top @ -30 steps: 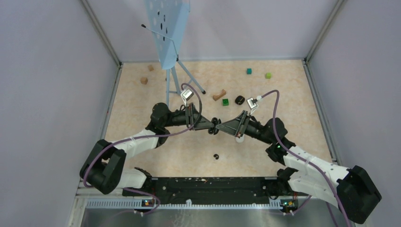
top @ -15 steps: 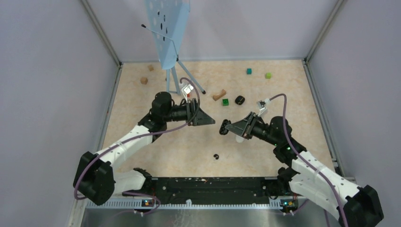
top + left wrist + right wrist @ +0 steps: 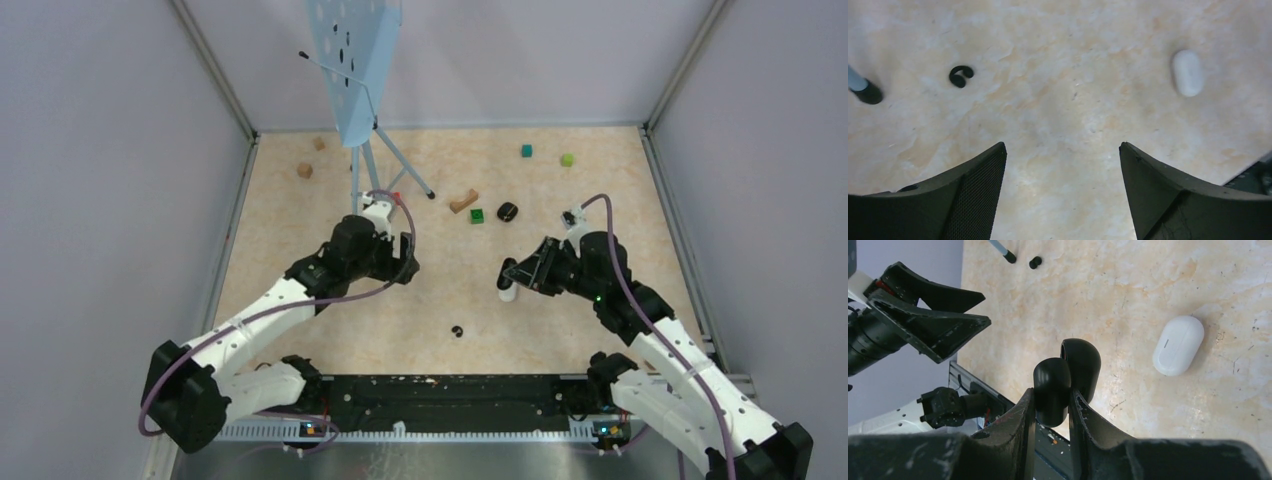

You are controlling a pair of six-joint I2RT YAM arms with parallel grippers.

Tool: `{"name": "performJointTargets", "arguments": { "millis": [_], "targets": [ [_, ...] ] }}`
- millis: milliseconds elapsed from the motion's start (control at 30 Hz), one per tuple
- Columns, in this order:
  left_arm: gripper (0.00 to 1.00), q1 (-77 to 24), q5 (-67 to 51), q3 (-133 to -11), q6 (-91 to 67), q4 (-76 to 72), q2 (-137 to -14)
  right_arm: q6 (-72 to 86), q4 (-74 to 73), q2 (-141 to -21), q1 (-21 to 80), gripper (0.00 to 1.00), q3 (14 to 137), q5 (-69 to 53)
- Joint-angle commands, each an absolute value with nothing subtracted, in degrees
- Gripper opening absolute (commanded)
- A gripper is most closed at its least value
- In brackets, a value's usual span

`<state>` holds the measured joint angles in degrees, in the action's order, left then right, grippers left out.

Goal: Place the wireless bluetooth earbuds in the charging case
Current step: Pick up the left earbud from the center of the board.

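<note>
My right gripper (image 3: pixel 1052 392) is shut on the glossy black charging case (image 3: pixel 1053 387). Its lid (image 3: pixel 1081 365) stands hinged open behind the body, and I cannot see inside it. In the top view this gripper (image 3: pixel 508 272) hangs just above a white oval capsule (image 3: pixel 508 293). The capsule (image 3: pixel 1178 345) lies shut on the table. One black hook-shaped earbud (image 3: pixel 961 76) lies loose on the table (image 3: pixel 457 331). My left gripper (image 3: pixel 1062 146) is open and empty above bare table, left of centre (image 3: pixel 405 264).
A blue music stand (image 3: pixel 355 70) rises at the back left, and one foot (image 3: pixel 868 92) is near the loose earbud. A black rounded item (image 3: pixel 507 211), green cubes (image 3: pixel 477 215), a wooden arch (image 3: pixel 463 201) and wooden blocks (image 3: pixel 305 170) lie further back.
The two grippers met at the table's middle a second ago. They have drawn apart: the left one opened wide and pulled back left, and the right one carried the black case down right.
</note>
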<state>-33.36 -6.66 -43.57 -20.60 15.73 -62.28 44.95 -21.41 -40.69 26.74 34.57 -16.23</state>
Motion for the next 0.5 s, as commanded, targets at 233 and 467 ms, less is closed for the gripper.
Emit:
{"name": "performJointTargets", "arguments": {
  "millis": [233, 467],
  "targets": [
    [0.84, -41.0, 25.9, -47.4, -21.5, 18.9, -70.7, 43.1, -20.9, -40.9, 26.0, 0.0, 35.3, -17.2],
    [0.75, -36.8, 20.7, -49.1, -20.1, 14.4, -76.9, 43.3, -21.2, -40.1, 26.0, 0.0, 35.1, -17.7]
  ]
}}
